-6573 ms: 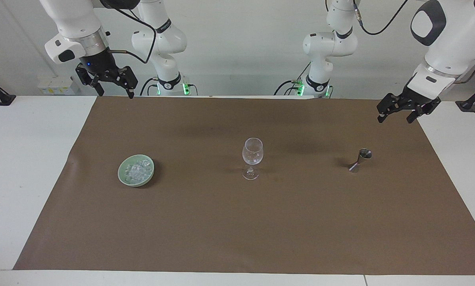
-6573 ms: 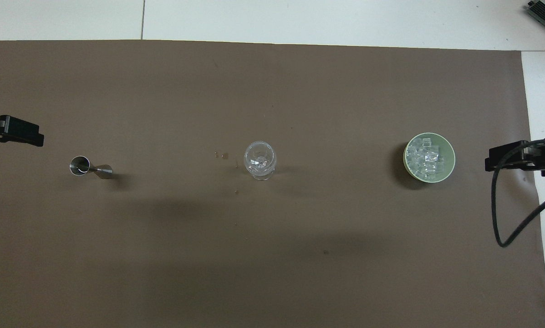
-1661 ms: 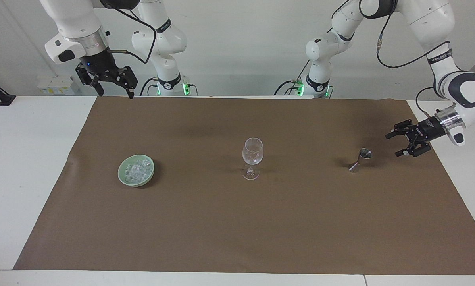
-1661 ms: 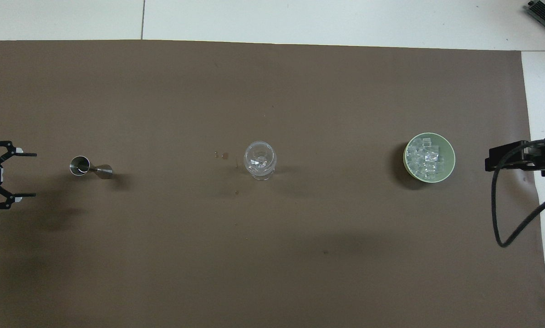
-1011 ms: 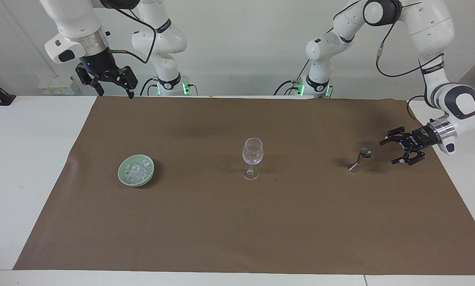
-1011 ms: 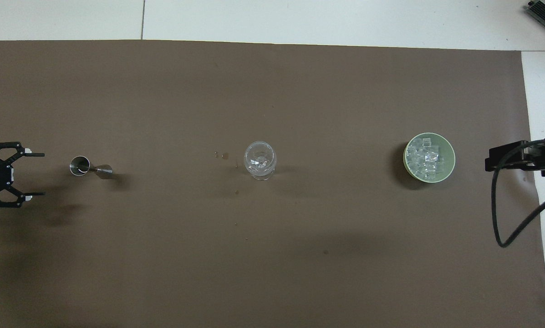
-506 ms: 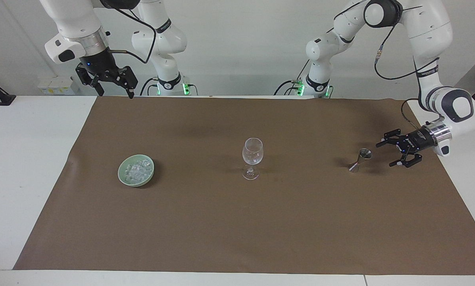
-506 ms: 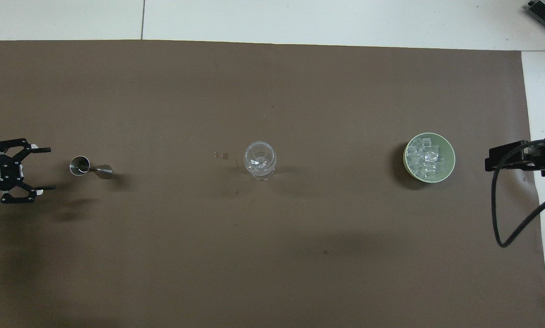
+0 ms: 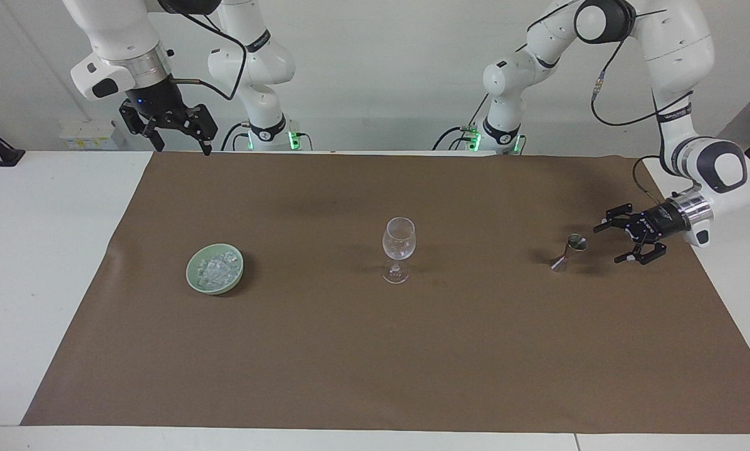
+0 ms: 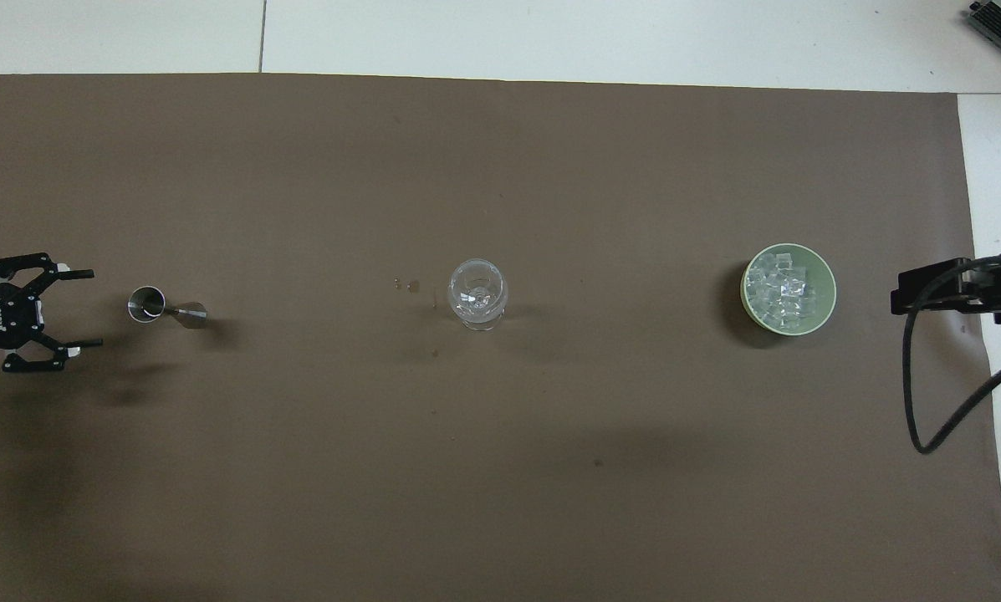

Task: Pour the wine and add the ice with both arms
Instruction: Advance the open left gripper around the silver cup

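Note:
A small steel jigger (image 9: 567, 251) (image 10: 167, 310) stands on the brown mat toward the left arm's end of the table. My left gripper (image 9: 608, 243) (image 10: 94, 308) lies low and level beside it, open, with its fingertips a short gap from the jigger. A clear stemmed glass (image 9: 398, 245) (image 10: 477, 293) stands at the middle, and it looks empty. The ice (image 9: 215, 269) (image 10: 781, 293) is heaped in a pale green bowl (image 9: 190, 273) (image 10: 829, 290) toward the right arm's end. My right gripper (image 9: 183, 148) (image 10: 906, 297) waits, open, high over the mat's edge. No wine shows.
The brown paper mat (image 9: 375, 351) covers most of the white table (image 9: 42, 250). A few small specks (image 10: 408, 285) lie on the mat beside the glass. A black cable (image 10: 914, 393) hangs from the right arm.
Over the last second my left gripper has hardly moved beside the jigger, still open. The right arm, glass, bowl and jigger have not moved.

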You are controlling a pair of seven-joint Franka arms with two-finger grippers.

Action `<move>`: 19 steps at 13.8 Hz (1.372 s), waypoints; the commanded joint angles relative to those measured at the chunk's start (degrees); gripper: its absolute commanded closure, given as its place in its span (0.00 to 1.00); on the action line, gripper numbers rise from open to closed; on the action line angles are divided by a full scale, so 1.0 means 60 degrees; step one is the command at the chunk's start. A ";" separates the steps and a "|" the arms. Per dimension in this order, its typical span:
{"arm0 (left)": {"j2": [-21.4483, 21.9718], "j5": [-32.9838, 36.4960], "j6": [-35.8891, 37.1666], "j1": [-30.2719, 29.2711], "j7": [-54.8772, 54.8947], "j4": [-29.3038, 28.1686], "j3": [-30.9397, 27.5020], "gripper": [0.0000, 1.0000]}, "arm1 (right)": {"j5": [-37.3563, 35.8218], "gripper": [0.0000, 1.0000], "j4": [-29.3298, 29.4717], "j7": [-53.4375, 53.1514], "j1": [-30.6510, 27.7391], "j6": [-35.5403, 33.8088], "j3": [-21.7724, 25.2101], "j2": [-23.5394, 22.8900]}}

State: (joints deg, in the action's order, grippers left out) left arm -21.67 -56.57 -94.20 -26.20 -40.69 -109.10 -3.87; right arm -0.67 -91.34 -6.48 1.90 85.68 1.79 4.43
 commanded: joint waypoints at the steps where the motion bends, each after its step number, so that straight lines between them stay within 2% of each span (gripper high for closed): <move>1: 0.0022 -0.0240 0.0011 0.0015 -0.0104 -0.0171 0.0059 0.00 | 0.0126 0.00 -0.0217 0.0217 -0.0082 0.0002 -0.0049 0.0213; 8: -0.0036 -0.0577 0.0362 0.0060 -0.0602 -0.0156 0.0088 0.00 | 0.0126 0.00 -0.0217 0.0217 -0.0082 0.0002 -0.0049 0.0198; 19: -0.0944 -0.0987 0.1020 -0.0101 -0.0353 -0.0039 0.0088 0.00 | 0.0126 0.00 -0.0217 0.0217 -0.0082 0.0002 -0.0049 0.0198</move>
State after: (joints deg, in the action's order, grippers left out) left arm -26.15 -60.74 -90.52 -26.31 -43.49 -109.83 -3.29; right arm -0.67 -91.34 -6.48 1.90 85.68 1.79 4.43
